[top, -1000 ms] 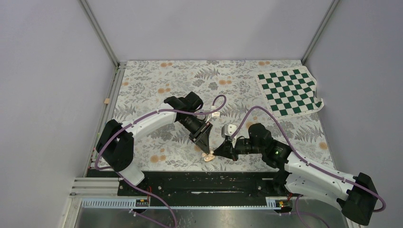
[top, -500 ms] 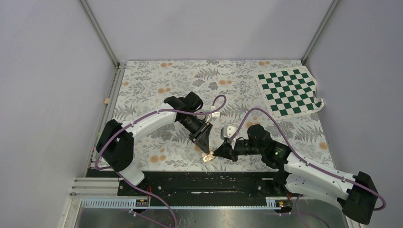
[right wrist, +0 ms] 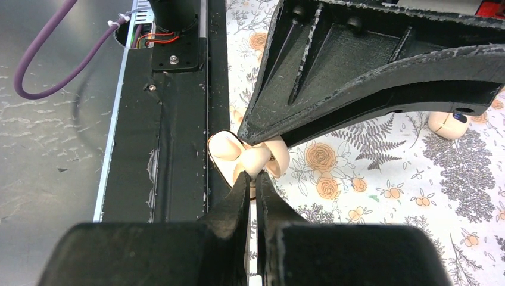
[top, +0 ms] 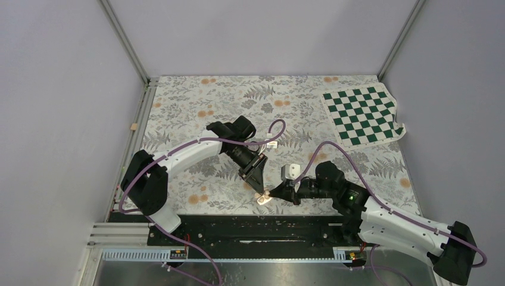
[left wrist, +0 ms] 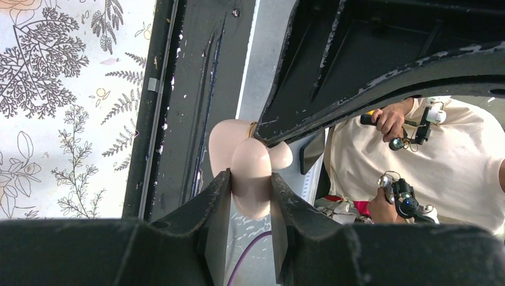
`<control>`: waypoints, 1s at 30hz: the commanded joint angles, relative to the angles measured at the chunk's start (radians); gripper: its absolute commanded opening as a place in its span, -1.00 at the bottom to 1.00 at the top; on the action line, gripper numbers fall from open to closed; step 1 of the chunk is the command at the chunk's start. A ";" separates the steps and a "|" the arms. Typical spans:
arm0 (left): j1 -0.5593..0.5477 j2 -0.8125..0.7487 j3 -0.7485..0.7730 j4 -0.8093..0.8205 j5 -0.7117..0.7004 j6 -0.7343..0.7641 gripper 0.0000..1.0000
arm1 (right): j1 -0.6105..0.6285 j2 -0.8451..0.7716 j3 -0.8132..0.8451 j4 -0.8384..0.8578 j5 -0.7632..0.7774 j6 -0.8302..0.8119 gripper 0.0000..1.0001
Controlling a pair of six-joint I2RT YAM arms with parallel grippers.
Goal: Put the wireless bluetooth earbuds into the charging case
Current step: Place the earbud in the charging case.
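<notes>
With my left jaws clamped narrowly on the charging case and my right jaws shut, tips touching the case, I should hold the case rigid and press squarely into its hollow; a rounded object lies on the tabletop farther back.
</notes>
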 commanded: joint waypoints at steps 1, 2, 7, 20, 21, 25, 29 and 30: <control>-0.015 -0.005 0.007 0.001 0.119 0.023 -1.00 | 0.009 -0.026 -0.013 0.042 0.080 -0.045 -1.00; -0.015 -0.005 0.007 0.002 0.122 0.023 -1.00 | 0.011 -0.029 -0.013 0.035 0.084 -0.050 -1.00; -0.014 -0.003 0.002 0.001 0.131 0.023 -1.00 | 0.021 -0.053 -0.013 0.019 0.098 -0.067 -1.00; -0.016 0.000 0.019 -0.024 0.144 0.045 -1.00 | 0.037 -0.050 -0.011 -0.007 0.105 -0.066 -0.97; -0.016 0.000 0.019 -0.024 0.144 0.044 -1.00 | 0.037 -0.050 -0.011 -0.009 0.105 -0.065 -0.91; -0.015 0.000 0.018 -0.022 0.142 0.043 -1.00 | 0.037 -0.054 -0.012 -0.006 0.110 -0.063 -0.75; -0.015 0.006 0.022 -0.024 0.145 0.042 -1.00 | 0.037 -0.055 -0.012 -0.004 0.114 -0.058 -0.58; -0.016 0.006 0.023 -0.023 0.145 0.042 -1.00 | 0.037 -0.056 -0.012 -0.003 0.116 -0.056 -0.49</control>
